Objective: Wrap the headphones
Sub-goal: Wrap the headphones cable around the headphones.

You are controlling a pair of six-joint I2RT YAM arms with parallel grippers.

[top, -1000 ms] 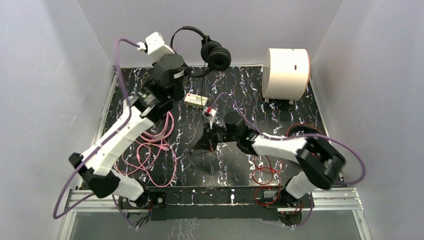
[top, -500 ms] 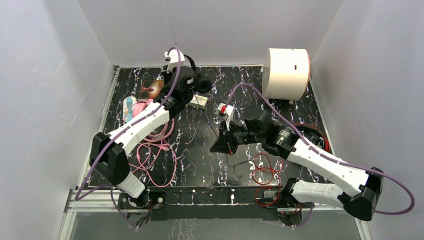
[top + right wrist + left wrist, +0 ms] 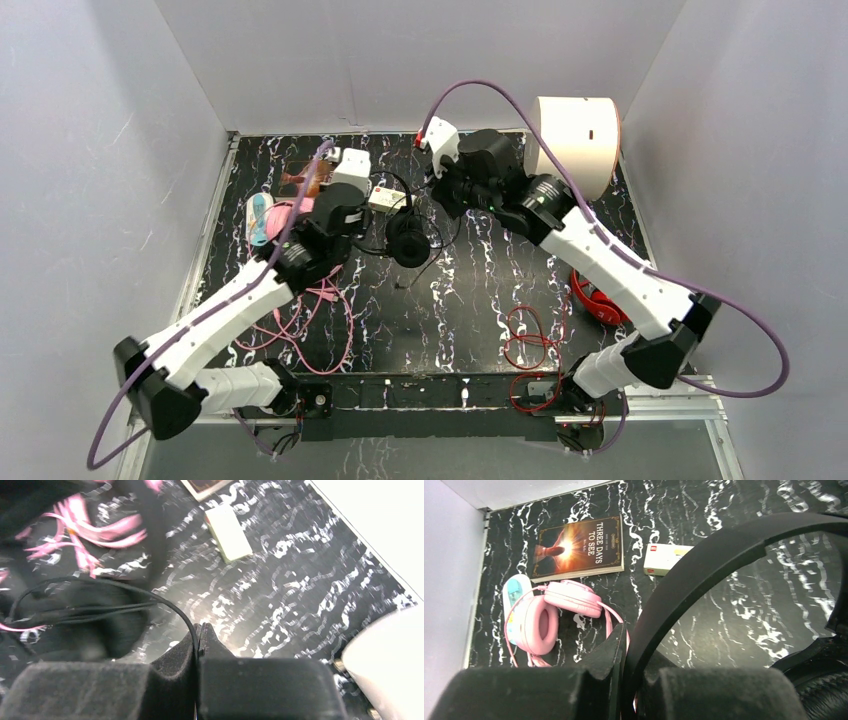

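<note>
- Black headset (image 3: 408,240): left claw (image 3: 630,662) clenched on its headband, mid-table (image 3: 460,310), well clear of the walls; bare table toward the bases.
- Right claw (image 3: 198,632) pinched shut on its thin cable (image 3: 100,582), toward the back wall.
- Matte black, padded cups, cable in loose loops.
- Pink headset (image 3: 544,622) just left, by a book (image 3: 579,547); white box (image 3: 664,557) behind; red headset (image 3: 600,300) well right.

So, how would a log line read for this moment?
left fingers: shut on black headband | right fingers: shut on cable | pink headset: on table
</note>
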